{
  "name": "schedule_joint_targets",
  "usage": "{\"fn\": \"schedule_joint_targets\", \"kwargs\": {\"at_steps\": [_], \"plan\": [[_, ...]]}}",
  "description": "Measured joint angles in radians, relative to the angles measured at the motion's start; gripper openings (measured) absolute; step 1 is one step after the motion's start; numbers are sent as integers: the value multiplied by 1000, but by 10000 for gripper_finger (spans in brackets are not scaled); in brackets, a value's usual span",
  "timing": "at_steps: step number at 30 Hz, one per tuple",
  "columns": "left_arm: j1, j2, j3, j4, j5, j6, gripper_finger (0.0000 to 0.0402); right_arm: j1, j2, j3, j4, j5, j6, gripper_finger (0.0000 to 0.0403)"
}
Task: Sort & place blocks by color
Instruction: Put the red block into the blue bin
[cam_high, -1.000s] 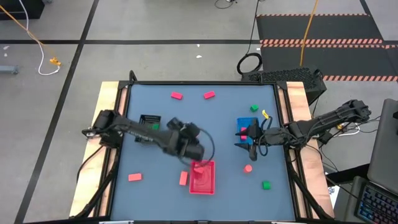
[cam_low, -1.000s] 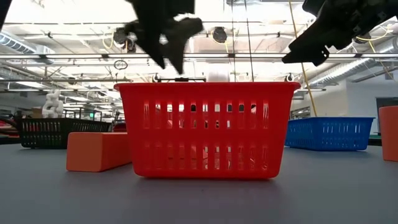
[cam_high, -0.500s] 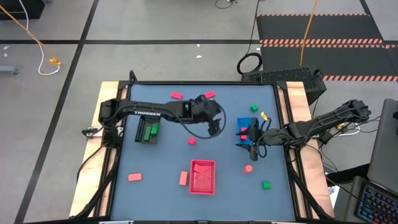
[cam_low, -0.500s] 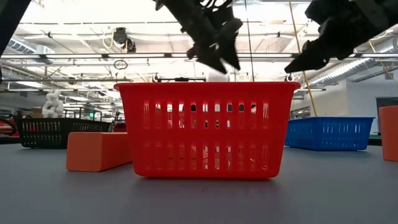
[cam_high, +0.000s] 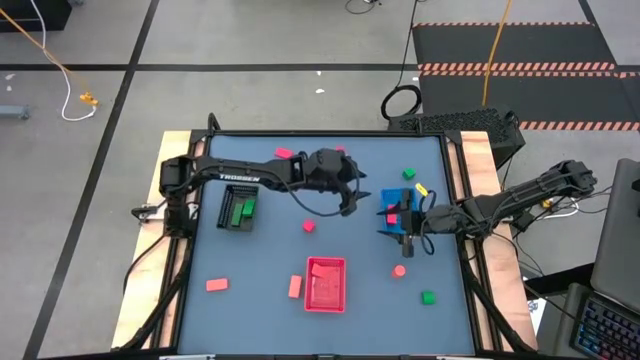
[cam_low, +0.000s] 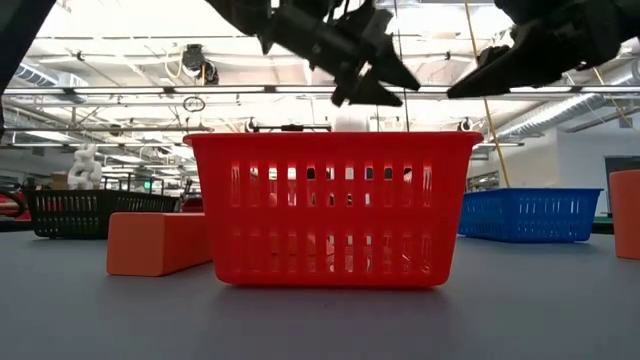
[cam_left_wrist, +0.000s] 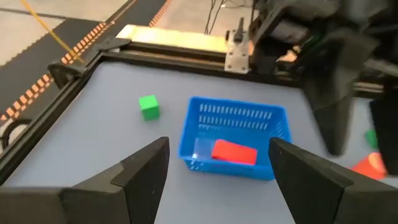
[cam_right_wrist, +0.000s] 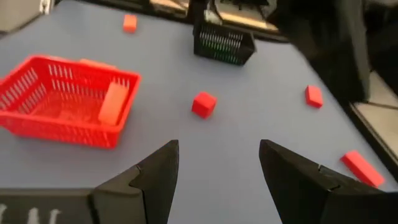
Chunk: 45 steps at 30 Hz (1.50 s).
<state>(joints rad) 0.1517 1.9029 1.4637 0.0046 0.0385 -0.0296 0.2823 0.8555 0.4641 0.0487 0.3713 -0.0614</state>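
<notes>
My left gripper (cam_high: 356, 199) is open and hangs above the table's middle, just left of the blue tray (cam_high: 397, 203). Its wrist view shows that blue tray (cam_left_wrist: 233, 142) with a magenta-red block (cam_left_wrist: 235, 152) inside and a green cube (cam_left_wrist: 148, 106) beside it. My right gripper (cam_high: 399, 236) is open too, at the blue tray's near side, above the table. A red tray (cam_high: 325, 283) holds a salmon-orange block (cam_right_wrist: 114, 102). A black tray (cam_high: 238, 208) holds green blocks. A small red cube (cam_high: 308, 226) lies loose on the table between the trays.
Loose blocks lie flat on the table: magenta-red ones (cam_high: 284, 153) near the far edge, salmon-orange ones (cam_high: 216, 285) (cam_high: 294, 287) left of the red tray, a salmon piece (cam_high: 400, 271) and green ones (cam_high: 428, 297) (cam_high: 409, 173) on the right.
My left arm has swung from above the red tray toward the far edge and the right, ending beside the blue tray. It has uncovered the black tray and the small red cube. My right arm has stayed nearly where it was.
</notes>
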Motion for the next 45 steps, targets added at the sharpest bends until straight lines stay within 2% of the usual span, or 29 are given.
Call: {"fn": "schedule_joint_targets", "kwargs": {"at_steps": [2,7,12,16,18,22,25,29,36,42,45], "plan": [[21,-22,-35,16,10,1,273,-7,0,0,11,29,8,216],[65,-125,-214,249,14,-17,273,-16,20,0,10,156,87,216],[108,-335,-435,408,72,-17,273,-45,98,-1,155,155,88,216],[120,-507,-564,345,85,-17,273,-93,189,7,259,143,69,216],[119,-574,-606,272,49,-17,273,-132,244,42,263,90,76,216],[117,-632,-632,118,-8,-44,273,-189,359,161,203,0,87,216],[82,-623,-630,-1,-12,-56,273,-205,429,241,141,-17,71,216],[11,-546,-633,-141,-15,27,273,-212,474,269,181,-32,26,216],[-25,-395,-632,-174,12,100,273,-224,478,273,280,-36,23,216],[-25,-316,-632,-205,57,142,273,-231,479,272,291,-76,46,216],[-37,-291,-630,-169,58,168,273,-237,479,272,290,-88,49,216]]}}
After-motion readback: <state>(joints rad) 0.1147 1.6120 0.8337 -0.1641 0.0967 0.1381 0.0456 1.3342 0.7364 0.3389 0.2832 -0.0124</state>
